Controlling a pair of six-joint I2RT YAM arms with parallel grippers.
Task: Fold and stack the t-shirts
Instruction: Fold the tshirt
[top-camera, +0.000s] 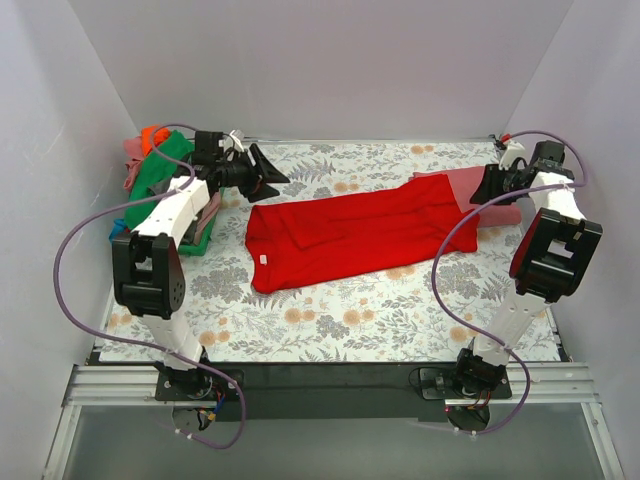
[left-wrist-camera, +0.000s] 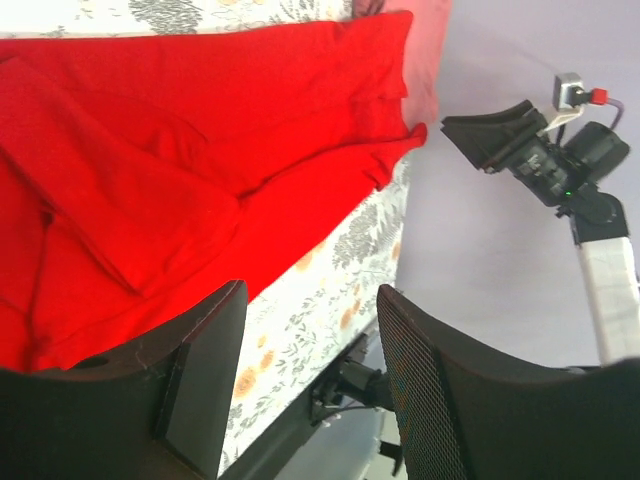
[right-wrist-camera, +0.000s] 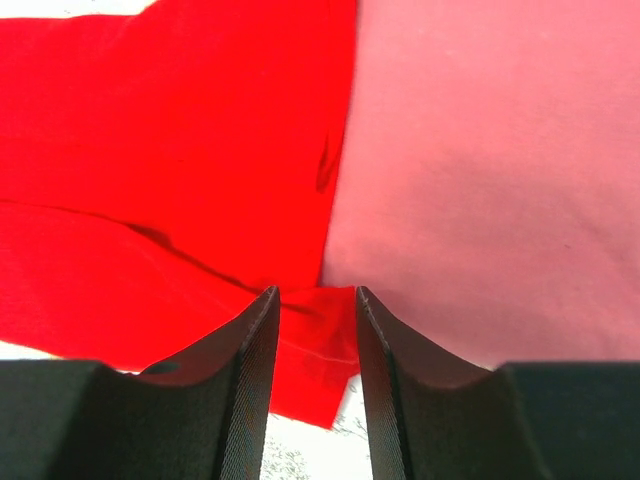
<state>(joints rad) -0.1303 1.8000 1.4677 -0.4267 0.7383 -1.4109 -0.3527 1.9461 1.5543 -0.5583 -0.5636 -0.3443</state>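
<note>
A large bright red t-shirt (top-camera: 350, 232) lies folded lengthwise across the middle of the floral table cloth (top-camera: 330, 320). Its right end overlaps a dull rose-red t-shirt (top-camera: 482, 192). My left gripper (top-camera: 270, 180) hovers open just past the red shirt's left end. In the left wrist view, my left gripper (left-wrist-camera: 310, 295) has nothing between its fingers, and the red shirt (left-wrist-camera: 200, 150) spreads out below. My right gripper (top-camera: 488, 187) is at the shirt's right end. In the right wrist view, my right gripper (right-wrist-camera: 316, 295) stands open over a corner of the red shirt (right-wrist-camera: 170, 150), beside the rose-red shirt (right-wrist-camera: 490, 170).
A heap of other t-shirts, green (top-camera: 160, 172), orange (top-camera: 152, 135) and pink (top-camera: 133, 152), sits at the far left edge under my left arm. White walls close in on the left, back and right. The black rail (top-camera: 320, 378) with the arm bases runs along the near edge.
</note>
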